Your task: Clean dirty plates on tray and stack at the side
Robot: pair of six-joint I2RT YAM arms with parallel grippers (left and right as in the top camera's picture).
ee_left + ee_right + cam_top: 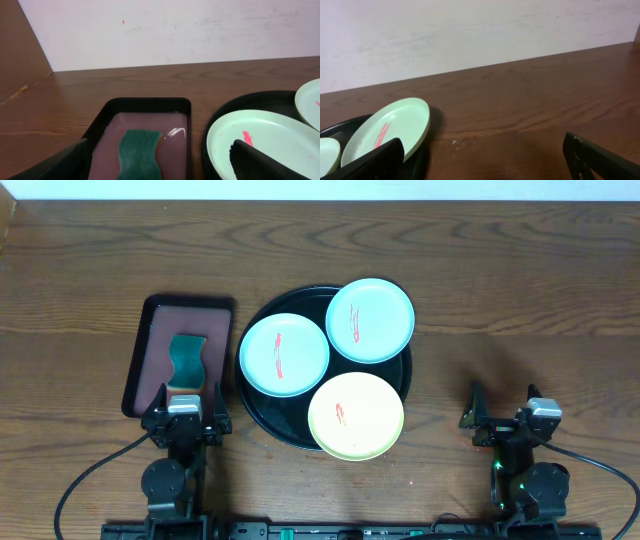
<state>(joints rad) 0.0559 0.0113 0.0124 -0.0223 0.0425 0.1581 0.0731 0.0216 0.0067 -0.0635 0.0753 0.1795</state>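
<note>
On the black tray (262,420), three glossy plates (284,355) bear red smears.

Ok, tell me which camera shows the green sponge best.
Overhead: the sponge lies whole inside the small rectangular tray. Left wrist shows it closer, but its near end is cropped. Right wrist misses it.

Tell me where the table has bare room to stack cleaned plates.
The widest free patch of wooden table lies right of the large round black tray, beyond the right end effector, toward the wall. The far strip along the wall is free. It is crowded on the left: only a narrow gap separates that tray from the rectangular black tray holding the green sponge.
</note>
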